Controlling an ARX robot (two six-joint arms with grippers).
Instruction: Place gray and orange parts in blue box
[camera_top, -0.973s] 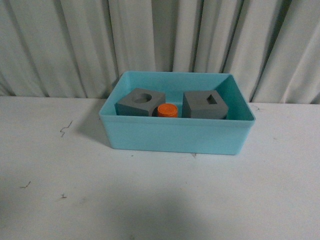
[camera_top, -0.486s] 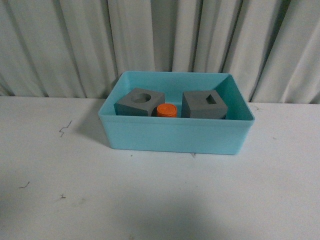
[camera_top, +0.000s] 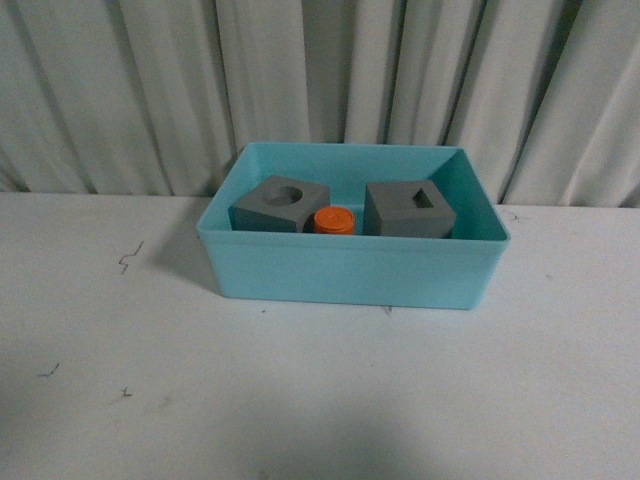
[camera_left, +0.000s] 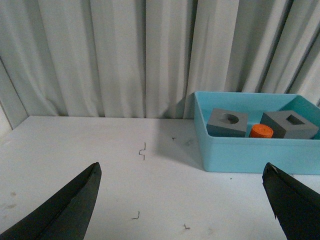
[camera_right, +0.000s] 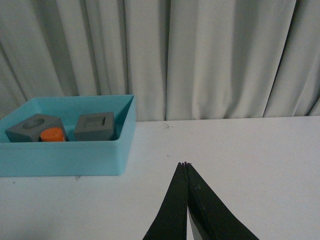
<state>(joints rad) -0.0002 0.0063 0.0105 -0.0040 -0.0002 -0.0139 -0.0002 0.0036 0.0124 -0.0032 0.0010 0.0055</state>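
The blue box (camera_top: 350, 268) stands on the white table in front of the curtain. Inside it sit a gray cube with a round hole (camera_top: 281, 205), a small orange cylinder (camera_top: 333, 220) and a gray cube with a rectangular hole (camera_top: 409, 210), side by side. Neither arm shows in the front view. My left gripper (camera_left: 182, 172) is open over bare table, well short of the blue box (camera_left: 250, 150), with nothing between its fingers. My right gripper (camera_right: 185, 164) is shut and empty, out to the side of the blue box (camera_right: 65, 157), where both cubes (camera_right: 95, 126) and the cylinder (camera_right: 52, 134) show.
A pleated grey curtain (camera_top: 320, 80) closes off the back of the table. Small dark scuff marks (camera_top: 130, 257) dot the white tabletop (camera_top: 320, 400) left of the box.
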